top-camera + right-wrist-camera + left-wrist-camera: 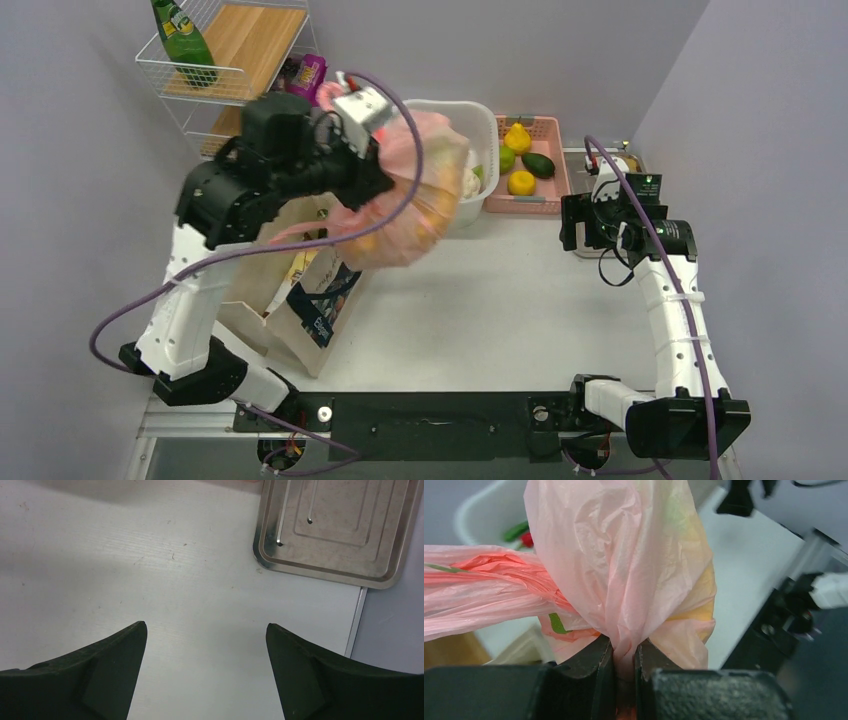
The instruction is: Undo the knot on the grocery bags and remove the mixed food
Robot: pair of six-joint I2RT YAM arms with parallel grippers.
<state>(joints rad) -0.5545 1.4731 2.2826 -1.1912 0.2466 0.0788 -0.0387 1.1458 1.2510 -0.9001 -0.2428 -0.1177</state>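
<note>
Bag (415, 190) in the air, folks, thin pink plastic, and the left gripper (624, 652) has its jaws nipped tight on a gathered fold of the film. It bulges above the canvas tote (318, 300), just beside the white tub (480, 118), with orange and yellow shapes glowing through. Over on the other side, the right gripper (206, 630) hangs wide and empty over bare worktop (150, 555), near a metal tray (330, 525).
</note>
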